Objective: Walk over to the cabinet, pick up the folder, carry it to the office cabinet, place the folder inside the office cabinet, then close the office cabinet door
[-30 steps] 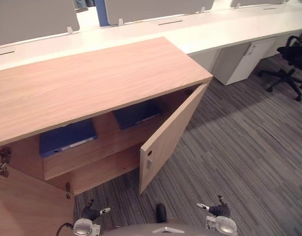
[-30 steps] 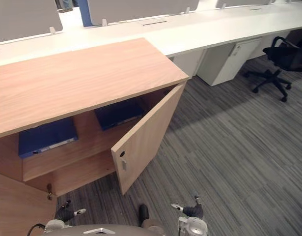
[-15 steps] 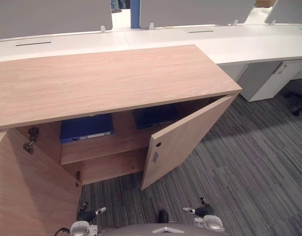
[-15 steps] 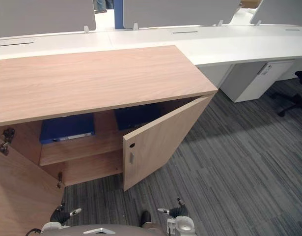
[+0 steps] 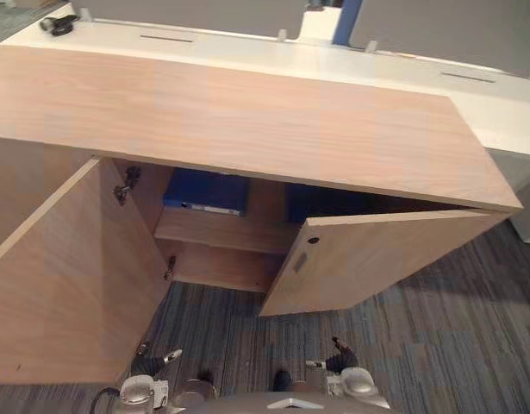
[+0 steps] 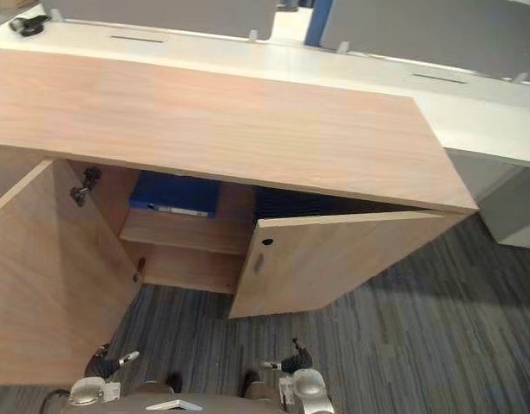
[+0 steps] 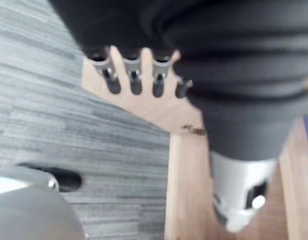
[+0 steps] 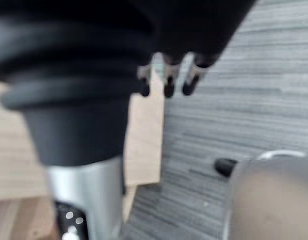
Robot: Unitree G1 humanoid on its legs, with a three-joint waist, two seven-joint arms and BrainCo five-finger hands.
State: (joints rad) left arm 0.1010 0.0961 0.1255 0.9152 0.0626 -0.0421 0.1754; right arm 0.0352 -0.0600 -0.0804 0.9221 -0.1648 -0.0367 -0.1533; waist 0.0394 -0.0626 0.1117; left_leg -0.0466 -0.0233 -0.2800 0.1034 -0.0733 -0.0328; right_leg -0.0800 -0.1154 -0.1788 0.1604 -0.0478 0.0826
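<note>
A wooden cabinet (image 5: 247,121) stands in front of me with both doors swung out: the left door (image 5: 66,276) and the right door (image 5: 377,263). On its upper shelf lies a blue folder (image 5: 206,191), and a second dark blue folder (image 5: 325,204) lies further right, partly behind the right door. My left hand (image 5: 152,364) hangs low over the carpet, open and empty, its fingers (image 7: 133,75) straight. My right hand (image 5: 338,360) hangs likewise, open, its fingers (image 8: 166,80) holding nothing. Both hands are well short of the shelf.
A long white desk (image 5: 247,56) with grey partition screens (image 5: 187,13) runs behind the cabinet. A small black object (image 5: 56,24) lies on the desk at the far left. Striped grey carpet (image 5: 437,345) spreads out to the right.
The whole picture has shifted: the camera has turned, so the cabinet now sits square ahead with more of the left door in view. Both hands still hang low and empty.
</note>
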